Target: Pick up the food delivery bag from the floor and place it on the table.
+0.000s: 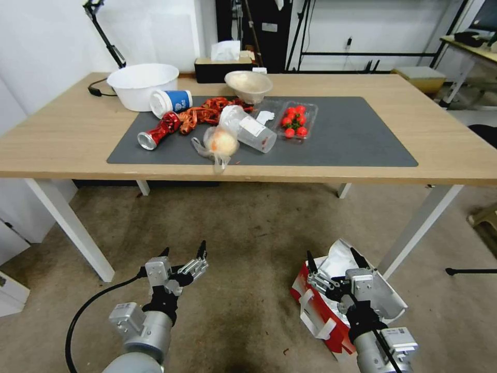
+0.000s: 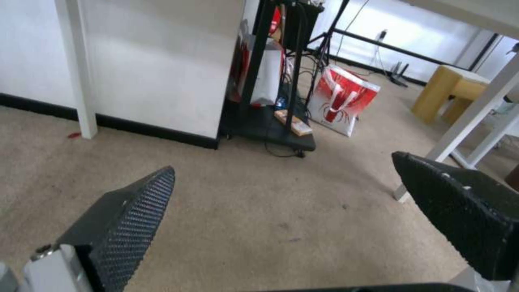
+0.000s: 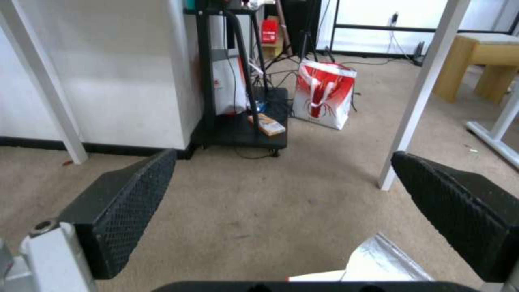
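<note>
The food delivery bag stands open on the floor at the lower right, with a red side panel, white handles and silver foil lining. My right gripper hovers just above the bag's open mouth with its fingers spread wide and nothing between them; the right wrist view looks past it over the carpet. Left of it, my left gripper is also open and empty over bare carpet, as the left wrist view shows. The table stretches across ahead, topped by a dark grey mat.
The mat holds a white bowl, a cup, a red can, a clear bag of orange food and cherry tomatoes. A white table leg stands beside the bag. Another red-and-white bag leans by a black rack.
</note>
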Available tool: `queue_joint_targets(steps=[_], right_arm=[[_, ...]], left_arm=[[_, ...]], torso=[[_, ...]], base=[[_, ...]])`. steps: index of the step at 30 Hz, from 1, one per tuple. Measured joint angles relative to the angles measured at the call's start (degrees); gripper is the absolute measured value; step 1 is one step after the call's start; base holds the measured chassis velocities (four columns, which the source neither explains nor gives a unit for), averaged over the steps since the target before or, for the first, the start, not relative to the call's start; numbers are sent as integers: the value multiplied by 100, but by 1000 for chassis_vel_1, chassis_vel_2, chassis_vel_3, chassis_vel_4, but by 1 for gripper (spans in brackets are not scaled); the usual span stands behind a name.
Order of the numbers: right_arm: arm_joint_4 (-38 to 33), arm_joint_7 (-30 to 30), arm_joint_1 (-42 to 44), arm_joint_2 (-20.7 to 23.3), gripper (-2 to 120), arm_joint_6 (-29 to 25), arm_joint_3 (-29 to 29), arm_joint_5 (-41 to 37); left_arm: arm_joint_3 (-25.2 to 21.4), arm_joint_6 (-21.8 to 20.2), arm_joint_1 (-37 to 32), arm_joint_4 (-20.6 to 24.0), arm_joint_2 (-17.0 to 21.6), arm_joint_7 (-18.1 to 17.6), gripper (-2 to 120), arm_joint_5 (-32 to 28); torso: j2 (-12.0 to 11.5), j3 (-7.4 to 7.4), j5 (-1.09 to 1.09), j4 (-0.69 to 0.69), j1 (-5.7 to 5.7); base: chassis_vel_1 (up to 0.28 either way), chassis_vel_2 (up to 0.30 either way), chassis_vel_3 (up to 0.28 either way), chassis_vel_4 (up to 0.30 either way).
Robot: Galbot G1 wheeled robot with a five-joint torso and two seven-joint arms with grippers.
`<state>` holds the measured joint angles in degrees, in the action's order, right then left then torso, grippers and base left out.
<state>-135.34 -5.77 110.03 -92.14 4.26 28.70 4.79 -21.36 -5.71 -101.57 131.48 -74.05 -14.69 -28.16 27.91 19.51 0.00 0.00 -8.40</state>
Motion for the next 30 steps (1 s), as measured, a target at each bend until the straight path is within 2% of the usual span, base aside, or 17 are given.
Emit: queue_joint_targets(steps=[30], right_arm=[[54,-47,-50,0,100,86,6,-51]], left_arm=[[-37,-2,57,-41,58,-26,100,-51]], torso=[[-691,-447,0,0,242]], base=[[0,0,0,0]])
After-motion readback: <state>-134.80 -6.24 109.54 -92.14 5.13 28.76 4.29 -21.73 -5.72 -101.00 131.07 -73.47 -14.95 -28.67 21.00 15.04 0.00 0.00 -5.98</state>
